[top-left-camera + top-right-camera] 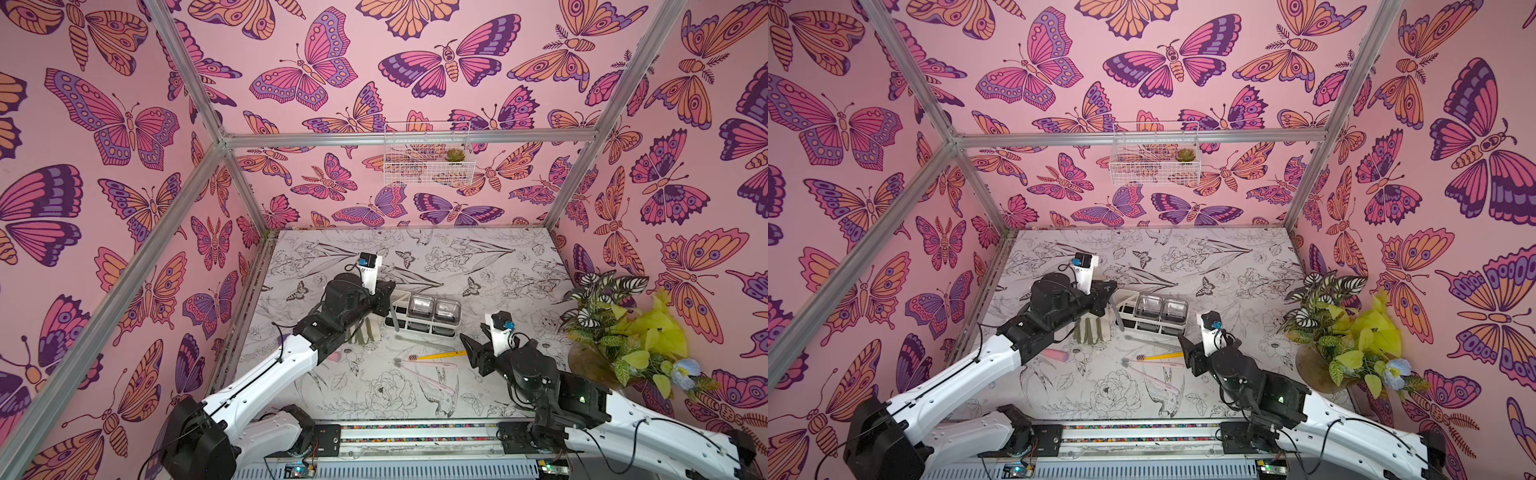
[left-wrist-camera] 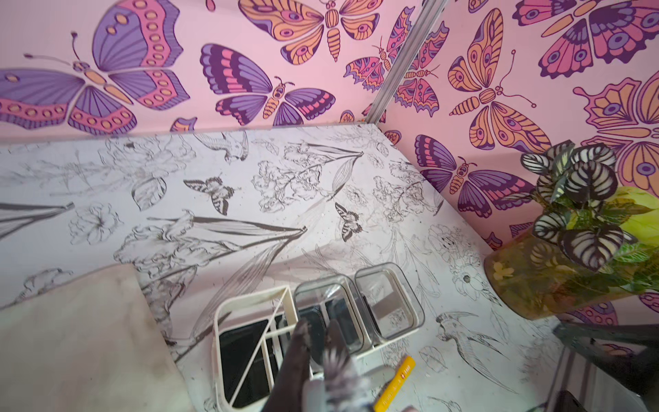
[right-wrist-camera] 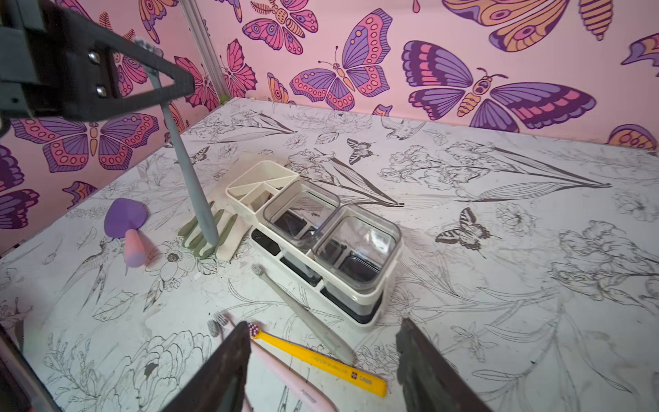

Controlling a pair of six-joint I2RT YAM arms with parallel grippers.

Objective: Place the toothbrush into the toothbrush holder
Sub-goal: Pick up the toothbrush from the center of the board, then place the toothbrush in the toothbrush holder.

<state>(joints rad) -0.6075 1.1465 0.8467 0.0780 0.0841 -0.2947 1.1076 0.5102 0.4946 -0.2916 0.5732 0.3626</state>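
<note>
Left gripper: fingers blurred in own wrist view, bases cut by frame edge. Speckled smear between them, likely bristles, too blurred to be sure.
Grey toothbrush: head half hidden behind claw finger in right wrist view.
Toothbrush holder: end under claw cut off, slotted compartment partly behind fingers.
Pale blurred slab beside claw: cannot tell what.
Right gripper: fingers cut by edge.
Pink toothbrushes run out of frame under claw.
Yellow toothbrush: print too small to read.

Bright, even light with soft shadows; edges bend, nearest parts blur.
</note>
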